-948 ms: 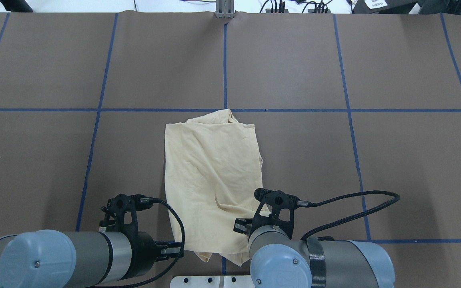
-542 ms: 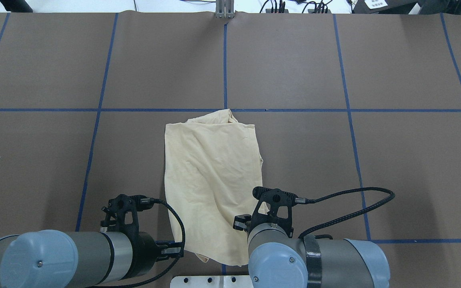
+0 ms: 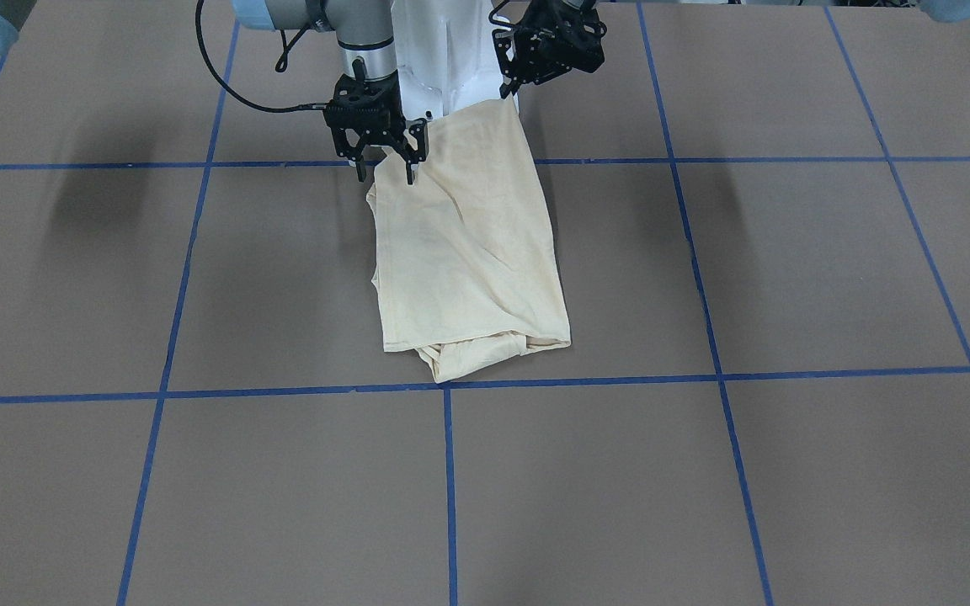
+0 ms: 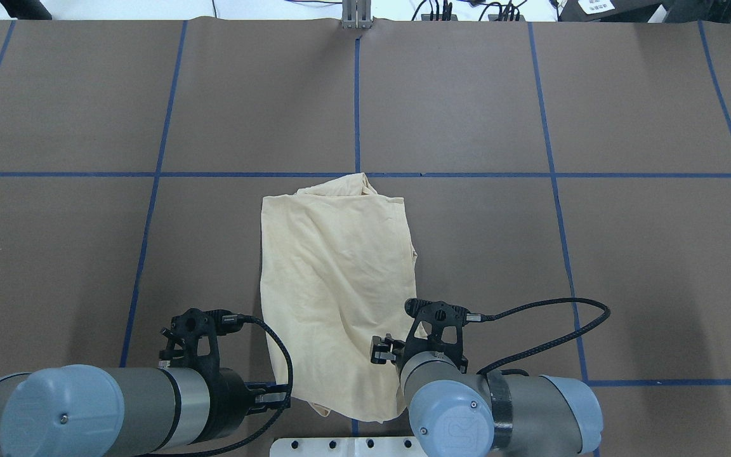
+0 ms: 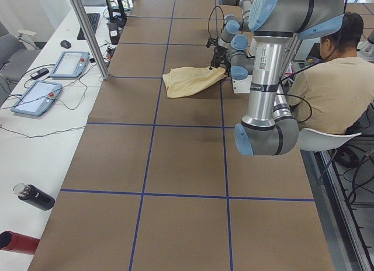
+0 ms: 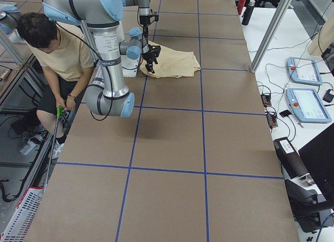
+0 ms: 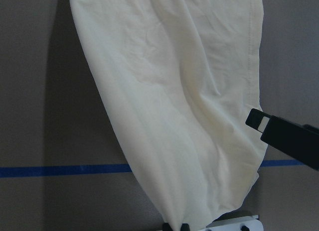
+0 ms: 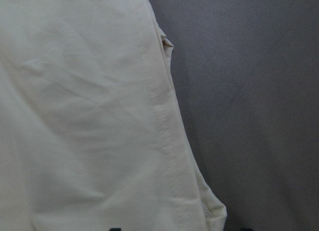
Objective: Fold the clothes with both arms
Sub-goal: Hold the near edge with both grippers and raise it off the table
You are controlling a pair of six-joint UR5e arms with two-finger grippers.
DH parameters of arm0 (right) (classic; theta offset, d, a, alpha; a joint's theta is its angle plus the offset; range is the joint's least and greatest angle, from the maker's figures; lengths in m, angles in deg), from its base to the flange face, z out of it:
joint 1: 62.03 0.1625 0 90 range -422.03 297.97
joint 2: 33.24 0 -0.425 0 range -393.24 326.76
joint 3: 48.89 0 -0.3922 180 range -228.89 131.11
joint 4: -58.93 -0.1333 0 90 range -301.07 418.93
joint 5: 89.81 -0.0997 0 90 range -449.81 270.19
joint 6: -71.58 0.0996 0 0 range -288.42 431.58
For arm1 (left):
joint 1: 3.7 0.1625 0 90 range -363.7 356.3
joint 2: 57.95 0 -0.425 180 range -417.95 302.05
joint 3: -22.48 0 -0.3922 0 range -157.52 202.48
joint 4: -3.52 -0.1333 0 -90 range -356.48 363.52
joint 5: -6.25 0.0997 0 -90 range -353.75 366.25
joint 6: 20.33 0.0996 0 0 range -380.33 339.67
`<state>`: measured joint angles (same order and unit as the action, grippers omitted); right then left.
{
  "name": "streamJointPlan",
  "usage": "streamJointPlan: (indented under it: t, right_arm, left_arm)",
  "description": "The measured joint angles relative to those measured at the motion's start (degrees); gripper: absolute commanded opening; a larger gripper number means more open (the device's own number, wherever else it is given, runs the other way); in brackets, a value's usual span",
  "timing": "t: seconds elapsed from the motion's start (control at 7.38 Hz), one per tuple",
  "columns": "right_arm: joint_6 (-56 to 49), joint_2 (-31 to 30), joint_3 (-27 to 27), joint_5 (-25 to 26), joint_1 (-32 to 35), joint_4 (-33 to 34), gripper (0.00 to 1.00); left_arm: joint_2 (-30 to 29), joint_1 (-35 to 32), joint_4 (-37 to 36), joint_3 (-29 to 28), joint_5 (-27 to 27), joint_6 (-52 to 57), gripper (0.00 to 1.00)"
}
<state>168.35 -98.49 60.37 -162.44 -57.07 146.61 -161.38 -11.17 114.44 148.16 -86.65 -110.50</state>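
Observation:
The cream-yellow T-shirt (image 4: pixel 334 279) lies folded into a long strip on the brown table, print and label hidden; it also shows in the front view (image 3: pixel 468 244). My left gripper (image 4: pixel 280 398) is shut on the shirt's near left corner, beside the pedestal; in the left wrist view (image 7: pixel 174 227) the cloth (image 7: pixel 174 91) runs out from its closed fingers. My right gripper (image 3: pixel 385 174) is open, fingers pointing down, straddling the shirt's near right edge. The right wrist view shows that hemmed edge (image 8: pixel 84 116) close below. In the overhead view its fingertips show to the left of the right wrist (image 4: pixel 435 330).
The white pedestal base (image 4: pixel 340 447) stands at the near table edge behind the shirt. Blue tape lines (image 4: pixel 357 101) grid the table. A seated person (image 5: pixel 333 78) is beside the robot. Teach pendants (image 6: pixel 302 70) and a metal post (image 5: pixel 87 31) stand on the far side.
My right wrist has moved down slightly, and its cable loop has drawn in. The shirt's near edge shifted a little. The left arm has not moved.

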Motion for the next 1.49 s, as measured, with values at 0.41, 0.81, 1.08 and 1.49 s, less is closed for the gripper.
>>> streamJointPlan:
  t: [0.41, 0.81, 1.08, 1.49]
  right_arm:
    - [0.0, 0.2, -1.3, 0.2, -0.2, 0.0, 0.0]
    - [-0.1, 0.2, -1.0, 0.4, -0.1, 0.3, 0.0]
    - [-0.3, 0.0, 0.7, 0.5, 0.4, 0.6, 0.0]
    - [-0.4, -1.2, 10.2, 0.3, 0.7, 6.2, 0.0]
  left_arm:
    - [0.0, 0.0, 0.0, 0.0, 0.0, 0.0, 0.0]
    - [-0.1, 0.0, 0.0, 0.0, 0.0, 0.0, 0.0]
    - [-0.2, 0.0, 0.0, 0.1, 0.0, 0.0, 0.0]
    - [-0.5, -0.2, -0.2, 2.9, -0.4, 0.0, 0.0]
